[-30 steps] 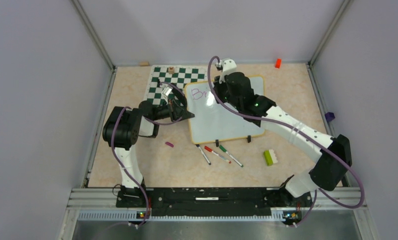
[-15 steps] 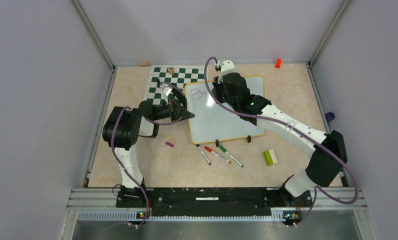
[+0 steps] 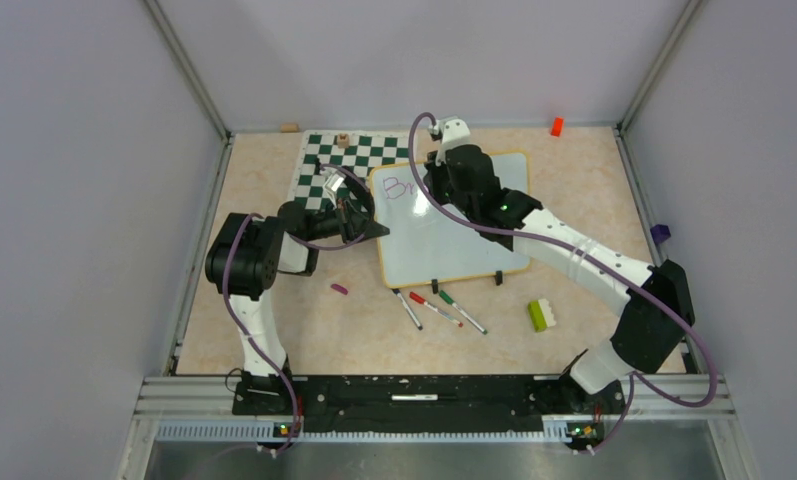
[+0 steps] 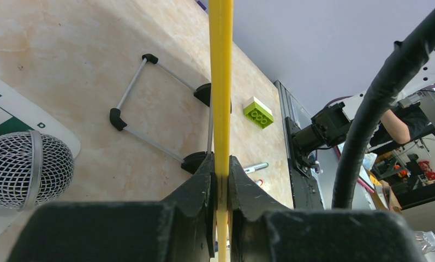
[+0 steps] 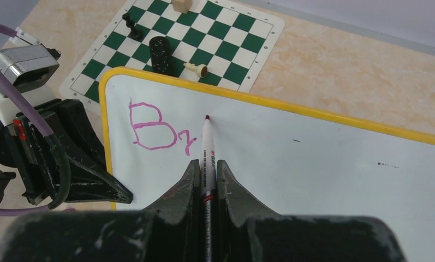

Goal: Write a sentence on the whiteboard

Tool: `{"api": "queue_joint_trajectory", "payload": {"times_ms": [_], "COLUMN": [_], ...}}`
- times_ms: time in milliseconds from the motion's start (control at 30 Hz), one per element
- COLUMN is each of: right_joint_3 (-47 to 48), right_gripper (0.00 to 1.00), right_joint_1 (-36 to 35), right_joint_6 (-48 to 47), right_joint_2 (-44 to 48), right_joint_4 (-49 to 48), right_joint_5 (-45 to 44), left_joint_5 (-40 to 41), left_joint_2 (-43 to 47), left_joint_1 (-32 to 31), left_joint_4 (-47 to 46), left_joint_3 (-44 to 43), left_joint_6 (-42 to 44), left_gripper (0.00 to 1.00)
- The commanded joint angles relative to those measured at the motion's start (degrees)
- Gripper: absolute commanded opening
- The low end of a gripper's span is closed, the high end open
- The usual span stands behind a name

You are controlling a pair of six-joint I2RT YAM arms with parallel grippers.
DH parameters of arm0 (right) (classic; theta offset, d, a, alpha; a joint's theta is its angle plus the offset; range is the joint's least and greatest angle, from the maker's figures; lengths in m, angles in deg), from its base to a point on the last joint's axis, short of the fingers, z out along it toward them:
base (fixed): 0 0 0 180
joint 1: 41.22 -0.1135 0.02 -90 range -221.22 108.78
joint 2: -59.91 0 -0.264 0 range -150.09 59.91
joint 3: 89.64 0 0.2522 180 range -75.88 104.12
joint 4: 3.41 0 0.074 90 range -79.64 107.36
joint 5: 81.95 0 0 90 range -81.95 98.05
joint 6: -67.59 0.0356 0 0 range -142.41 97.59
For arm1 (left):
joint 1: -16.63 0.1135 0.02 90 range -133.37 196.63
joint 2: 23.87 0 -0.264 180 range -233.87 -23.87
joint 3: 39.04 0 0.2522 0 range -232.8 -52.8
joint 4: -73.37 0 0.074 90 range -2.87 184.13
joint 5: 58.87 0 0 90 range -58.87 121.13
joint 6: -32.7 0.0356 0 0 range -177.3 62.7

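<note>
The whiteboard (image 3: 454, 245) lies in the middle of the table, white with a yellow rim. Its far left corner bears the start of the sentence (image 3: 402, 188), the purple letters "Br", which also show in the right wrist view (image 5: 156, 128). My right gripper (image 5: 207, 166) is shut on a white marker (image 5: 207, 144). The marker's tip points at the board (image 5: 324, 164) just right of the letters. My left gripper (image 3: 376, 229) is shut on the board's left rim (image 4: 221, 82), seen edge-on between its fingers (image 4: 201, 180).
A green-and-white chess mat (image 3: 324, 175) with a few pieces lies behind the board's left corner. Three loose markers (image 3: 439, 309), a green-and-white brick (image 3: 541, 315) and a purple cap (image 3: 339, 288) lie in front. An orange piece (image 3: 556, 126) lies far right.
My right arm has shifted slightly left over the board, its elbow drawn in. The left arm and the board have not moved.
</note>
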Motion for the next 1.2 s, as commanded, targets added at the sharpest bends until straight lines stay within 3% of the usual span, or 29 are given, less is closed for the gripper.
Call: {"api": "queue_joint_trajectory", "payload": {"times_ms": [0, 133, 267, 400, 533, 667, 800, 900, 1033, 1167], "right_joint_3": [0.8, 0.2, 0.1, -0.4, -0.2, -0.4, -0.5, -0.5, -0.6, -1.1], "right_gripper": [0.0, 0.0, 0.0, 0.0, 0.0, 0.0, 0.0, 0.0, 0.0, 0.0], "right_joint_1": [0.4, 0.4, 0.4, 0.4, 0.4, 0.4, 0.4, 0.4, 0.4, 0.4], "right_joint_6": [-0.7, -0.2, -1.1, 0.4, -0.9, 0.5, -1.9, -0.2, -2.4, -0.7], "right_joint_2": [-0.7, -0.3, -0.1, 0.2, 0.2, 0.4, 0.5, 0.4, 0.5, 0.8], "right_joint_4": [-1.3, -1.3, -1.4, -1.7, -1.9, -1.6, -2.0, -1.6, -2.0, -2.1], "right_joint_5": [-0.2, -3.2, 0.9, -3.5, 0.5, -4.3, 1.7, -4.1, -0.5, -4.8], "left_joint_5": [-1.5, -1.5, -1.6, -1.5, -1.6, -1.6, -1.6, -1.5, -1.6, -1.6], "left_joint_2": [1.9, 1.9, 1.8, 2.0, 1.9, 1.9, 1.8, 1.8, 1.8, 1.9], "left_joint_1": [-0.2, -0.2, -0.2, -0.2, -0.2, -0.2, -0.2, -0.3, -0.2, -0.2], "left_joint_4": [-6.3, -6.3, -6.3, -6.3, -6.3, -6.3, -6.3, -6.3, -6.3, -6.3], "left_joint_3": [0.1, 0.1, 0.0, 0.2, 0.1, 0.1, 0.0, 0.0, 0.0, 0.1], "left_joint_6": [0.2, 0.2, 0.2, 0.3, 0.2, 0.2, 0.2, 0.1, 0.2, 0.2], "left_gripper": [0.0, 0.0, 0.0, 0.0, 0.0, 0.0, 0.0, 0.0, 0.0, 0.0]}}
